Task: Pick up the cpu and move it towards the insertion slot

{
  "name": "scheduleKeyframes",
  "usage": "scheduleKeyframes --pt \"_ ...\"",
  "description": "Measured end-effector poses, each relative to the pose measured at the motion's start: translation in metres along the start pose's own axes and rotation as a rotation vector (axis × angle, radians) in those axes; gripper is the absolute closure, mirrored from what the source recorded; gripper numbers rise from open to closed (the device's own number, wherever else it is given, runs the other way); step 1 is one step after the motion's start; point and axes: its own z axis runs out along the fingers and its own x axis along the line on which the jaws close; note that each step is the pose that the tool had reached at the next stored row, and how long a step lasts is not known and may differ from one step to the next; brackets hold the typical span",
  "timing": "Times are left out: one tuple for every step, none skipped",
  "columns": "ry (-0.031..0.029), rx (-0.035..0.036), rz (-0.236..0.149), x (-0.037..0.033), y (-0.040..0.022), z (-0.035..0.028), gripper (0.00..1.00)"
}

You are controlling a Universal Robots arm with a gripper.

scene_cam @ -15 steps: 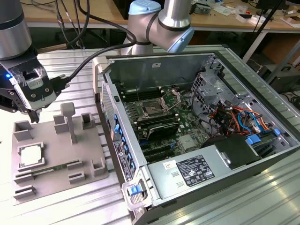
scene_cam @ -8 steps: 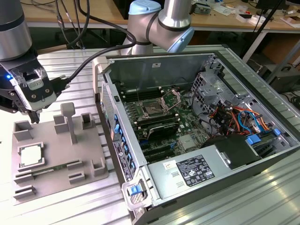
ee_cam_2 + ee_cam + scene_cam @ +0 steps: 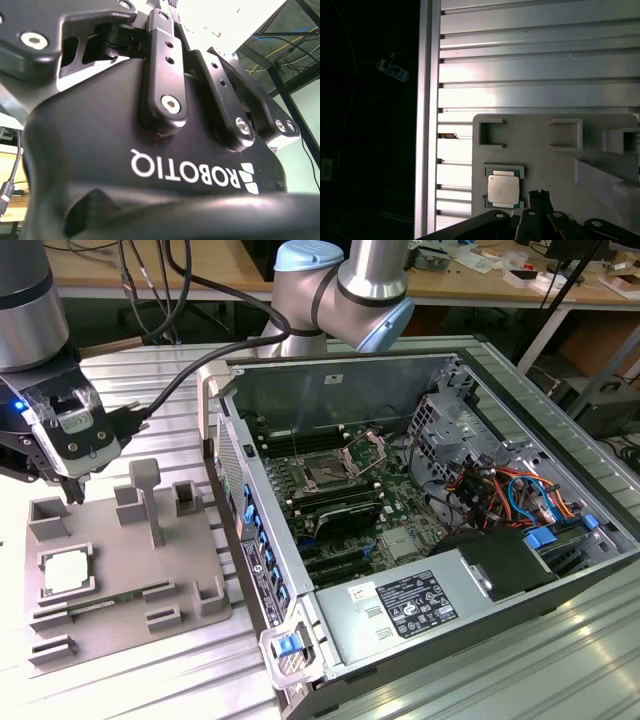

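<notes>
Poised over the grey tray with fingers pressed together and empty, near the cpu lying flat in its recess in the first wrist view, well apart from the exterior view's insertion slot inside the open case.

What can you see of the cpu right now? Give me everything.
The cpu is a small, flat, square chip with a silvery-white metal top and a thin dark blue-green rim. It lies flat, top up, seated in a square walled pocket of the grey plastic tray, at the exterior view's left, outside the computer case. Its top is bare, and only the pocket touches it. The pincer is apart from it and is not holding it.
</notes>
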Motion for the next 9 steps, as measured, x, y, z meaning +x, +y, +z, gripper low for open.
scheduleKeyframes --pt "0.0000 0.0000 0.000 0.0000 0.0000 0.0002 0.89" --pt "0.0001 0.0000 0.000 0.0000 0.0000 0.0004 0.89" --pt "0.0000 0.0000 0.000 0.0000 0.0000 0.0006 0.89" --pt "0.0000 0.0000 0.000 0.0000 0.0000 0.0008 0.89" --pt "0.0000 0.0001 0.000 0.0000 -0.0001 0.0011 0.89" --pt "0.0000 0.0000 0.000 0.0000 -0.0001 0.0012 0.89" --pt "0.0000 0.0000 0.000 0.0000 -0.0001 0.0014 0.89" --pt "0.0000 0.0000 0.000 0.0000 -0.0001 0.0016 0.89" --pt "0.0000 0.0000 0.000 0.0000 -0.0001 0.0017 0.89"
